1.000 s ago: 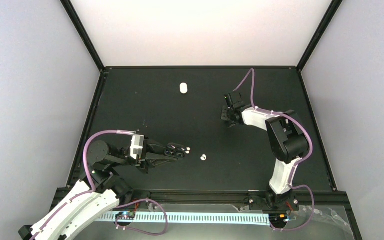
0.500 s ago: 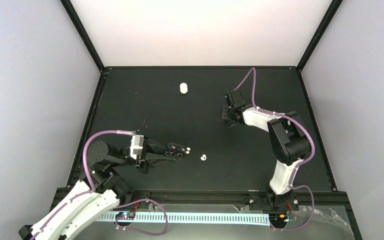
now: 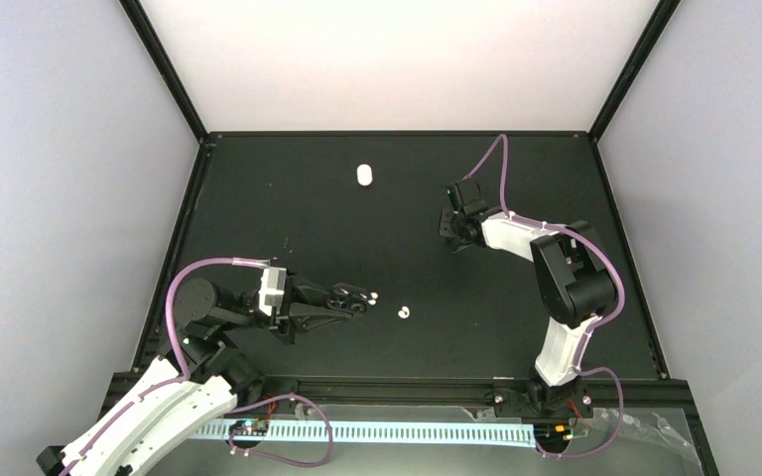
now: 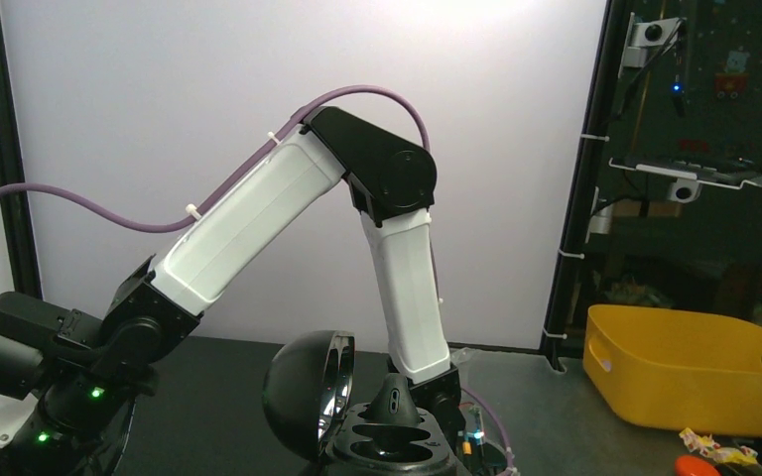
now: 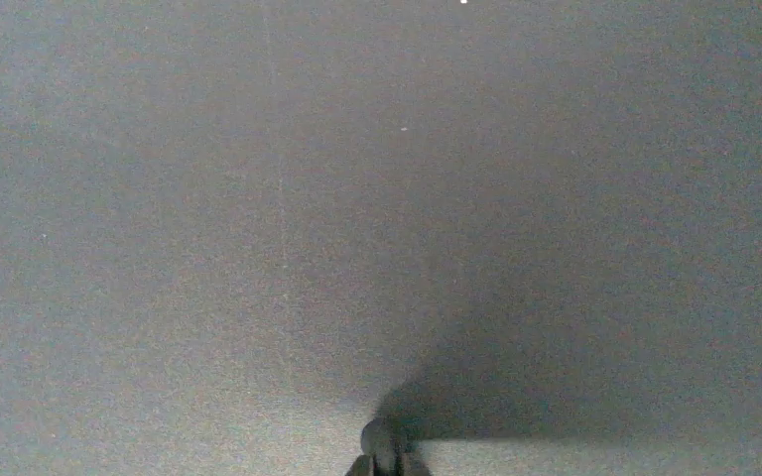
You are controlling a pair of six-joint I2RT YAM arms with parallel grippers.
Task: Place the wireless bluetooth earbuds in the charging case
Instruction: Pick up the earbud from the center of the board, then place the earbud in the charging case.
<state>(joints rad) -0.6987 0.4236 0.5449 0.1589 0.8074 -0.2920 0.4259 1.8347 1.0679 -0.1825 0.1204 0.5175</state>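
The black charging case [image 4: 392, 436] stands open at the bottom of the left wrist view. Its round lid [image 4: 303, 392] is swung up to the left and two sockets show. My left gripper [image 3: 354, 297] is shut on the case low over the black table. One white earbud [image 3: 372, 296] lies just right of the left fingertips. A second white earbud [image 3: 404, 312] lies a little farther right. My right gripper [image 3: 450, 228] is down at the table at the back right. In the right wrist view its tips [image 5: 385, 468] hold nothing.
A white oval object [image 3: 364, 176] lies near the table's back edge. Black frame rails border the table [image 3: 288, 218]. The right arm [image 4: 397, 268] rises across the left wrist view, and a yellow bin [image 4: 695, 372] stands beyond the table.
The right gripper's jaws have drawn together and its wrist has shifted slightly toward the back. The left arm and the white earbuds have not moved.
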